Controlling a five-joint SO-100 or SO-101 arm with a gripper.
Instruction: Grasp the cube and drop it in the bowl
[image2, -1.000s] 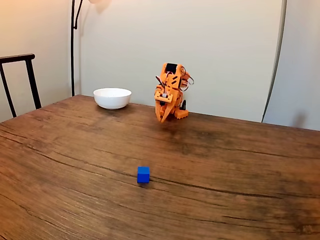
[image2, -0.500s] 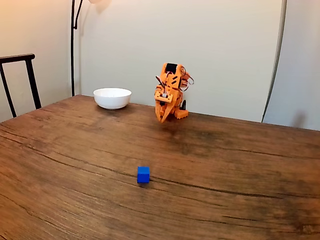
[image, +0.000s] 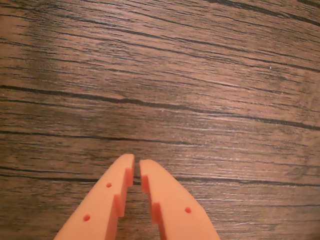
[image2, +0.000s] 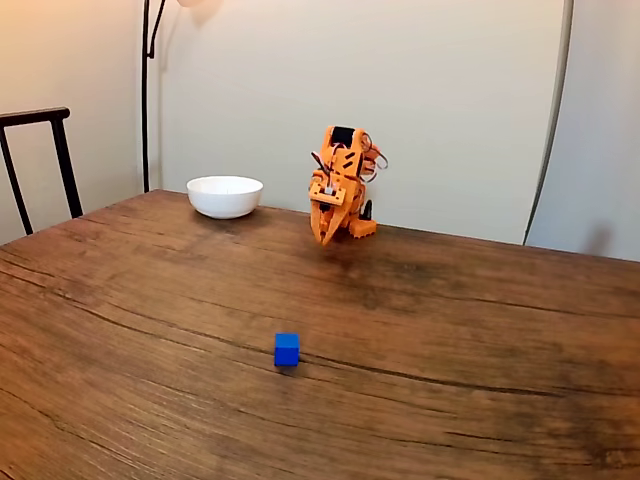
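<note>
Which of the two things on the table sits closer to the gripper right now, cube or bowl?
The white bowl. It stands at the far edge beside the folded arm's gripper, while the blue cube lies alone, well forward toward the camera.

arm (image2: 342, 180): folded, hunched | gripper (image: 136, 167): pointing down, fingertips nearly touching, nothing held

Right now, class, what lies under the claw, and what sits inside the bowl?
Under the claw, the wrist view shows bare wooden table; nothing is between its nearly closed tips. The bowl's inside is hidden by its rim in the fixed view. The cube sits apart on the table.
</note>
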